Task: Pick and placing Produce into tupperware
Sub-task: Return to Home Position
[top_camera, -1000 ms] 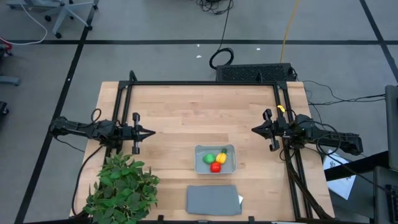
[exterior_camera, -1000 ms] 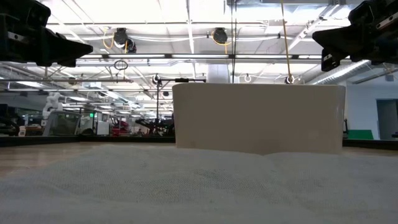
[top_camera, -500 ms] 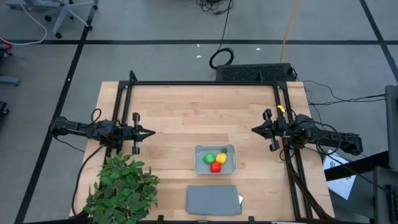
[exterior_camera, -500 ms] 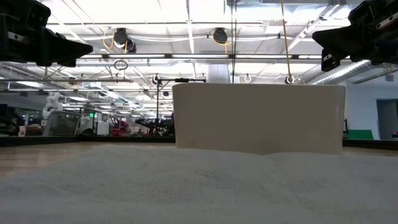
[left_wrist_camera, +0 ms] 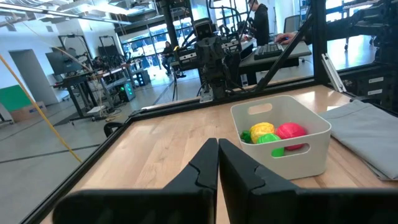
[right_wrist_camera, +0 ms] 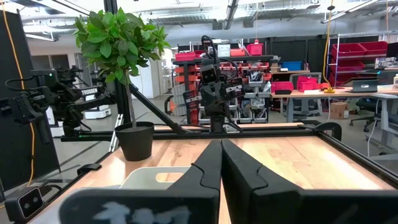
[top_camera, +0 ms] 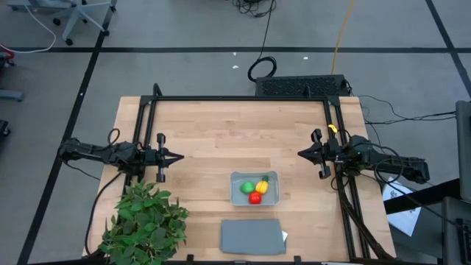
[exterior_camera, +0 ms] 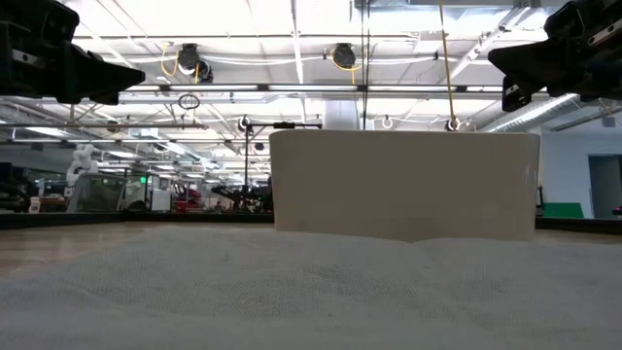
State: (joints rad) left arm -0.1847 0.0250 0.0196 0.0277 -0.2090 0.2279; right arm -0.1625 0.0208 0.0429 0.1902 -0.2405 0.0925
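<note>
Your left gripper [top_camera: 176, 156] is over the left side of the table [top_camera: 235, 125], clear of the surface, with its tip pointing right toward the middle. In the left wrist view its two fingers [left_wrist_camera: 202, 171] are pressed together with nothing between them. Your right gripper [top_camera: 302, 153] mirrors it on the right side, pointing left. In the right wrist view its fingers [right_wrist_camera: 208, 168] are likewise pressed together and carry nothing. Except for the potted plant close beside the left one, both grippers stand well apart from every object on the table. Between them, nearer than both and a little right of centre, sits the tupperware [top_camera: 275, 194], a shallow pale container with rounded corners, upright and open-topped. All three pieces of produce lie inside it, bunched close together. The green toy pear [top_camera: 247, 188] is on the left, the yellow toy pineapple [top_camera: 263, 185] is on the far right, and the red toy tomato [top_camera: 255, 197] is nearest. The left wrist view confirms all three below the container's rim. The folded grey cloth [top_camera: 252, 236] lies just beside the tupperware on its near side, apart from it, at the near edge of the table. A leafy potted plant [top_camera: 143, 221] stands at the near left corner, well clear of the container.
</note>
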